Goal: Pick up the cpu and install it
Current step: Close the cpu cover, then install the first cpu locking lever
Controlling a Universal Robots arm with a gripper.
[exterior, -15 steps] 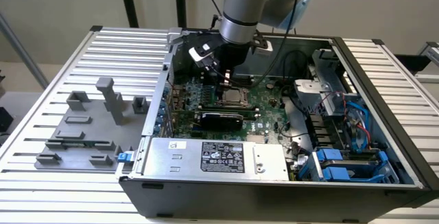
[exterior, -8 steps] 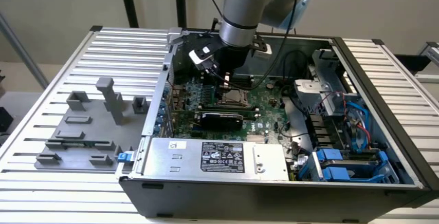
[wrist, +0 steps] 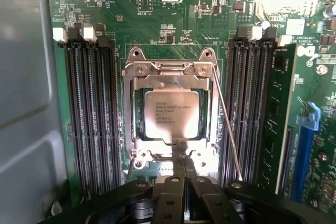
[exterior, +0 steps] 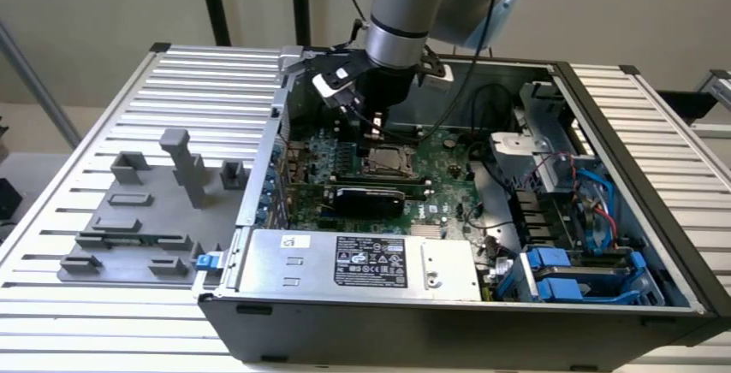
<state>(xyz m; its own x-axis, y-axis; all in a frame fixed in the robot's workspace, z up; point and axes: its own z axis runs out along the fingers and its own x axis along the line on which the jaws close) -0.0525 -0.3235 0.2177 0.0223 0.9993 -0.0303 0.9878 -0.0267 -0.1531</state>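
A: Gripper [wrist: 184,162] sits low inside the computer case [exterior: 639,185], fingers [wrist: 177,171] pressed tight together with nothing between them. It's empty-handed.

B: And the cpu [wrist: 171,114]?

A: Lying flat in the socket at the middle of the motherboard [wrist: 173,19], silvery top up, printed lines facing the wrist camera. The metal socket frame [wrist: 170,72] runs right round it.

B: How close are those fingertips?

A: Right at one edge of the frame, just beside the cpu, not over it. Whether they touch the metal, I cannot tell.

B: I see a thin wire there.

A: That's the retention lever [wrist: 228,124], slanting along one side of the socket, between the frame and a bank of black memory slots [wrist: 252,108]. A second bank lines the opposite side of the socket.

B: And from outside?

A: The arm [exterior: 400,14] hangs steeply into the case near its far edge, over the motherboard. The power supply [exterior: 354,262] lies along the case's near edge. Grey fixture blocks [exterior: 149,210] stand on the slatted table [exterior: 205,74], outside the case, toward the table's edge on the exterior view's left.
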